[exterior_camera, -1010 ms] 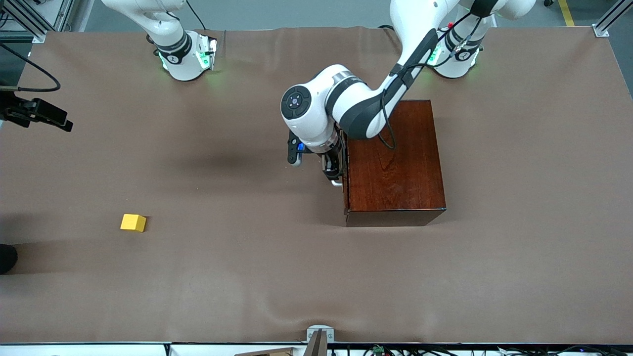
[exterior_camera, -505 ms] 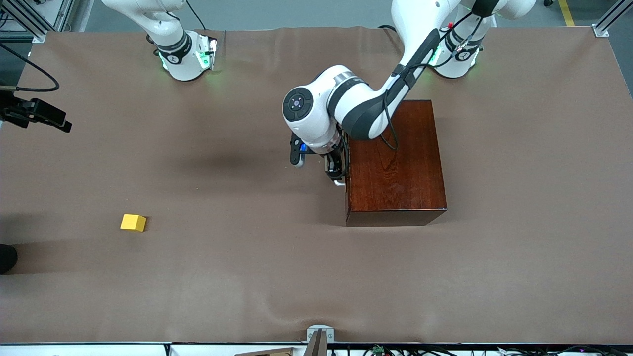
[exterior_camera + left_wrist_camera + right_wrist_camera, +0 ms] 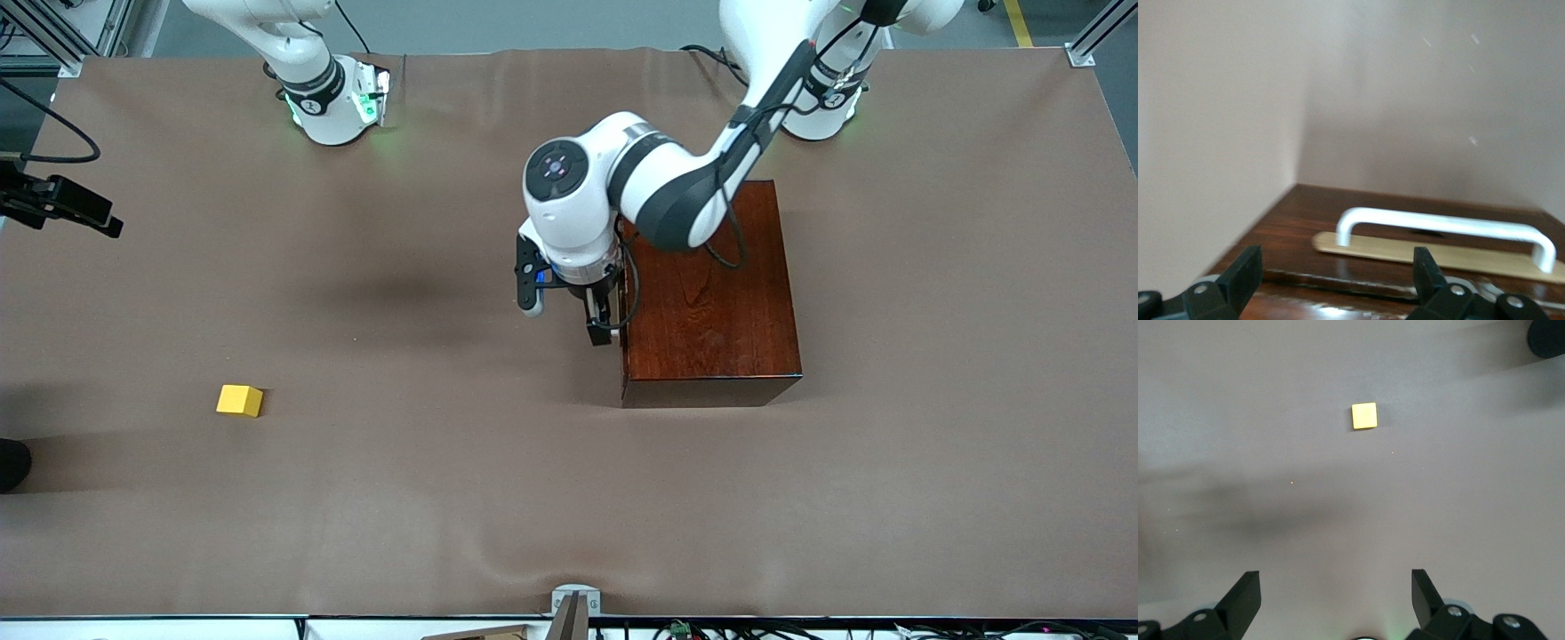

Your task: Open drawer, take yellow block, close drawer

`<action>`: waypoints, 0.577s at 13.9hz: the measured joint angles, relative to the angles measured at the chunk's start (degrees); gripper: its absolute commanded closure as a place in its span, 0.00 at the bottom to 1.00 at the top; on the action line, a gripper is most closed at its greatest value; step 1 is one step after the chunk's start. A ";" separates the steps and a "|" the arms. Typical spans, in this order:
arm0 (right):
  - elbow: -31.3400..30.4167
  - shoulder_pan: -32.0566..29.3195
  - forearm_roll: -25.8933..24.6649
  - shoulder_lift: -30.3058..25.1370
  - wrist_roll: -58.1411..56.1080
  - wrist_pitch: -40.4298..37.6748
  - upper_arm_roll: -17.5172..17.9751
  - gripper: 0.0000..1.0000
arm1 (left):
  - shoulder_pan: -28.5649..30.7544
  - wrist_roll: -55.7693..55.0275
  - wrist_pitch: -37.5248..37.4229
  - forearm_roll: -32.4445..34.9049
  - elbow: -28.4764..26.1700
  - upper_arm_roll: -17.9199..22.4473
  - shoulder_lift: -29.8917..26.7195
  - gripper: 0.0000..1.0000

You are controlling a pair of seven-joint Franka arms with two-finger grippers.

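Observation:
The drawer [image 3: 625,342] sits pushed into its dark reddish-brown wooden box [image 3: 711,293]. Its white bar handle [image 3: 1445,227] shows in the left wrist view on a pale plate. My left gripper [image 3: 603,331] hangs in front of the drawer, open. Its fingers [image 3: 1248,263] stand apart from the handle with nothing between them. The yellow block [image 3: 239,400] lies on the brown table cover toward the right arm's end, nearer the front camera than the box. High over the table, my right gripper [image 3: 1336,577] is open and empty, and the yellow block [image 3: 1364,416] shows below it.
The brown cover [image 3: 462,498] spreads across the whole table. A dark round object [image 3: 11,464] pokes in at the table's edge beyond the block. A grey bracket [image 3: 573,597] sits at the table's front edge.
The left hand has turned and its fingers have slid a little along the drawer front, toward the front camera. Block and box have not moved.

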 measured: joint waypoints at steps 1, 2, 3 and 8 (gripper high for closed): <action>0.00 0.00 0.00 0.00 0.01 0.00 0.00 0.00 | 0.14 -1.81 1.08 -0.12 0.20 0.00 -0.78 0.00; 0.01 -0.01 0.00 0.00 0.02 -0.01 0.00 0.00 | 0.24 -3.40 1.60 -0.42 0.53 0.04 -1.97 0.00; 0.02 -0.02 0.00 0.00 0.02 -0.01 -0.01 0.00 | 0.57 -4.54 1.60 -1.00 0.82 0.19 -3.77 0.00; 0.06 -0.04 0.00 0.00 0.02 -0.03 -0.01 0.00 | 14.16 -3.66 -6.59 -7.14 0.65 0.32 -15.65 0.00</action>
